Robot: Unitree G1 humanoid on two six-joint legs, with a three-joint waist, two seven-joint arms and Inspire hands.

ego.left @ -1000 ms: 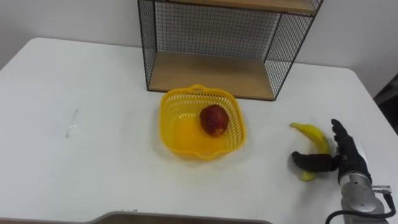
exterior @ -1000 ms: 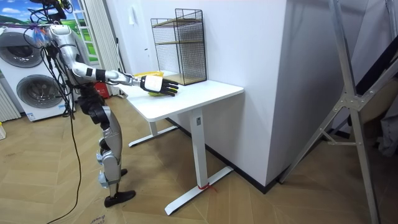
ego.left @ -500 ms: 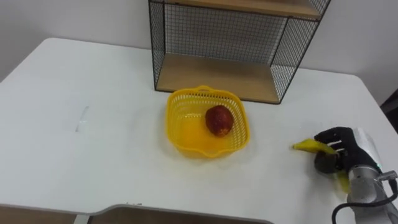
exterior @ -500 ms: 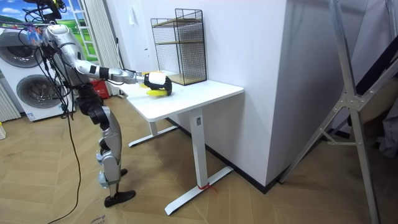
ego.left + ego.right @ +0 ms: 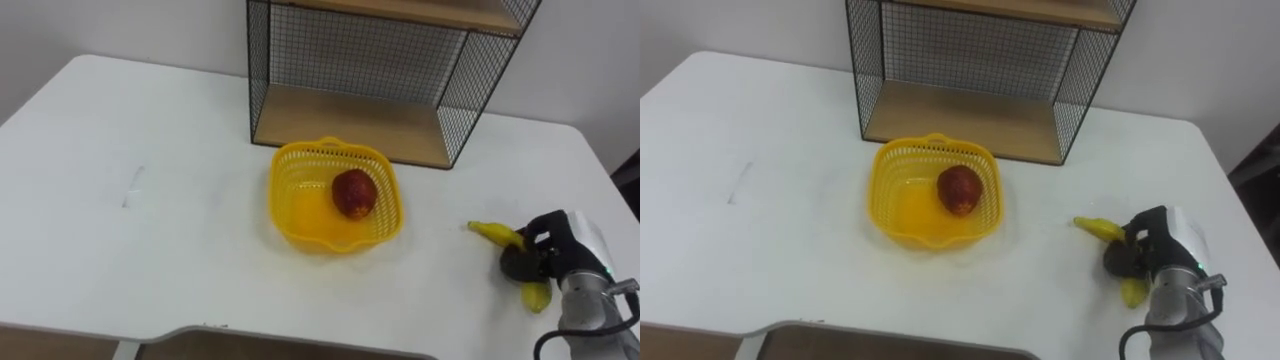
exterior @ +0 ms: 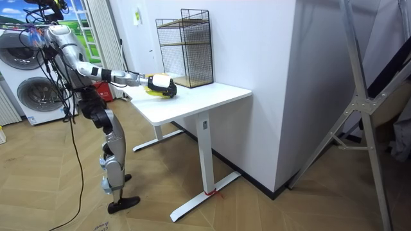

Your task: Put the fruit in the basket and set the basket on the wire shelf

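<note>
Left eye view: the yellow basket [image 5: 300,212] sits on the white bench [image 5: 150,200], just in front of the wire shelf [image 5: 350,122] and not on it. One red fruit [image 5: 353,192] lies inside the basket, toward its right side. The banana [image 5: 488,233] is out on the bench, well to the right of the basket and near the bench's right edge. The right robot hand [image 5: 553,250] has its dark fingers curled round the banana's middle, with both yellow ends sticking out. I cannot tell whether the banana is lifted or resting on the bench.

Progress, as judged: the red fruit is done. The banana is gripped but not yet delivered. Moving the basket to the shelf has not begun. I put the task at roughly a third along.

Right eye view: same layout from slightly to one side. The banana's near end shows a little more plainly below the fingers. The shelf's lower wooden board is bare, so there looks to be room for the basket.

Room view: this adds what the eye views lack. The robot stands upright at the bench's end on the room view's left, right arm stretched level over the top, white back of the hand uppermost. The shelf has two tiers and stands at the back of the bench beside the wall. There is a yellow patch beside the hand, and I cannot tell here whether it is banana or basket. Grip and basket contents have to be read from the eye views
</note>
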